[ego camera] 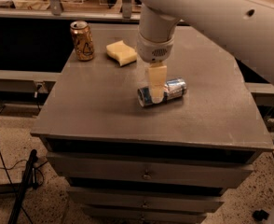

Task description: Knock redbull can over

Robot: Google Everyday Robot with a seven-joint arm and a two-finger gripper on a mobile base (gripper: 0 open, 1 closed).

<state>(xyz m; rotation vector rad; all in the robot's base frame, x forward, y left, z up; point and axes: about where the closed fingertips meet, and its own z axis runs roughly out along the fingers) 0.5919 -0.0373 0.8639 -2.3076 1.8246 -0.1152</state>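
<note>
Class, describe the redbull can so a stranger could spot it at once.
On top of the grey drawer cabinet, the gripper hangs near the middle. The redbull can lies on its side behind it: slim, silver-blue, unlike the upright gold can and yellow sponge at the back.

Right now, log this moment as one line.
slim silver-and-blue metal can: lying on side | hand: low, at that can | gold metal can: upright, back left | task: done

Looks down and backward over the tabletop (95,115) from above its front edge, fairly near, with the hand (156,91) at centre.
</note>
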